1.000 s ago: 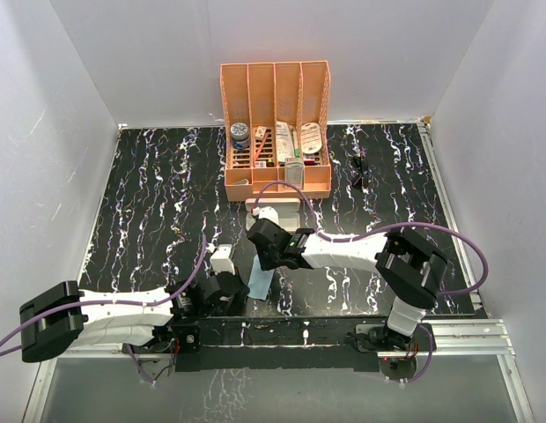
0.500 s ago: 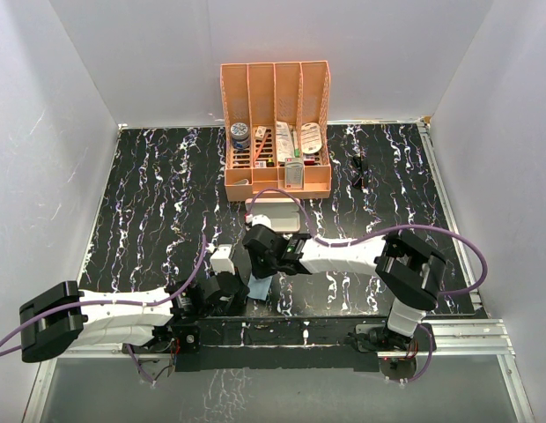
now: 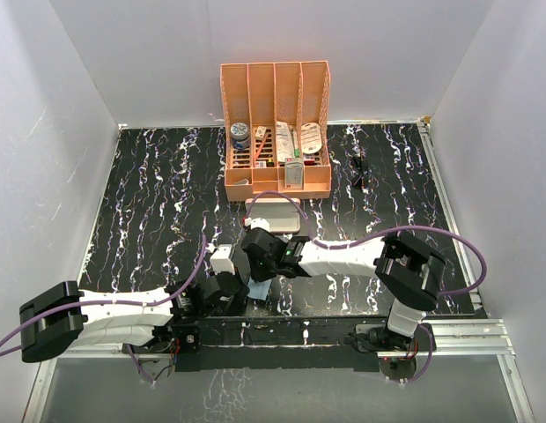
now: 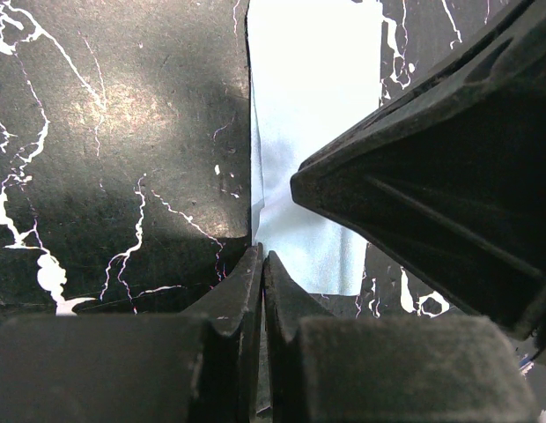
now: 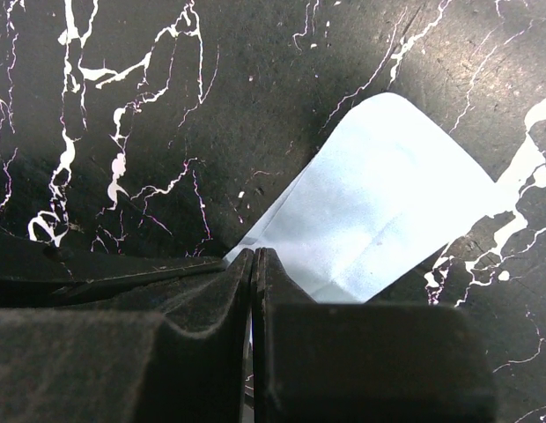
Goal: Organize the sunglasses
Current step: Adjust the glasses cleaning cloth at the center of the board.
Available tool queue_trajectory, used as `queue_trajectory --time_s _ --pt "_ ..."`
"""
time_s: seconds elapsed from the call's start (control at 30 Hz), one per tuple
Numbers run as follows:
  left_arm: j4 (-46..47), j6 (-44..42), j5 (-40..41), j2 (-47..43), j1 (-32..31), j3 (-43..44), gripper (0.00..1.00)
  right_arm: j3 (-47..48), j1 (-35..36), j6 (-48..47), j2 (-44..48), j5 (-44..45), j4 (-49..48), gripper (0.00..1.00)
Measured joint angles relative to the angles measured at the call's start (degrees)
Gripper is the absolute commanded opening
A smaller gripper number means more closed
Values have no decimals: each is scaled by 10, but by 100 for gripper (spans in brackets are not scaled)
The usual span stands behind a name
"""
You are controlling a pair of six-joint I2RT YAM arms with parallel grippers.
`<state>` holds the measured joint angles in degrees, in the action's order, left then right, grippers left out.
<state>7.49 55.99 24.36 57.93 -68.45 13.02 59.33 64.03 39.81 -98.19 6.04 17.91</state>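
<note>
Two robot arms meet over a light blue square cloth (image 5: 379,211) lying near the front edge of a black tabletop veined in white (image 3: 150,194). The right gripper (image 5: 254,256), stretched in from the right, has its two dark fingers pressed tight on one corner of the cloth. The left gripper (image 4: 262,257), reaching in low from the left, has its fingers drawn together too, their tips meeting right at the cloth's near edge. Its wrist camera does not show whether any fabric is caught between them. The two grippers sit close together, with the dark bulk of the right one filling the right side of the left wrist view.

The small black thin-framed sunglasses (image 3: 359,172) lie on the tabletop towards the far right. They are near the right-hand side of an orange slotted plastic desk organiser (image 3: 275,88) that stands against the back wall, and well apart from both grippers and the cloth. A pale pink rounded oblong glasses case (image 3: 275,214) rests just in front of the organiser, between it and the right gripper
</note>
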Motion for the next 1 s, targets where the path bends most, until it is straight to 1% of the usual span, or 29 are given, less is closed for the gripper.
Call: queue_trajectory --time_s 0.53,1.0 --pt "0 0 0 0 0 0 0 -2 0 5 -28 18 2 0" --pt "0 0 0 0 0 0 0 4 2 9 -33 35 5 0"
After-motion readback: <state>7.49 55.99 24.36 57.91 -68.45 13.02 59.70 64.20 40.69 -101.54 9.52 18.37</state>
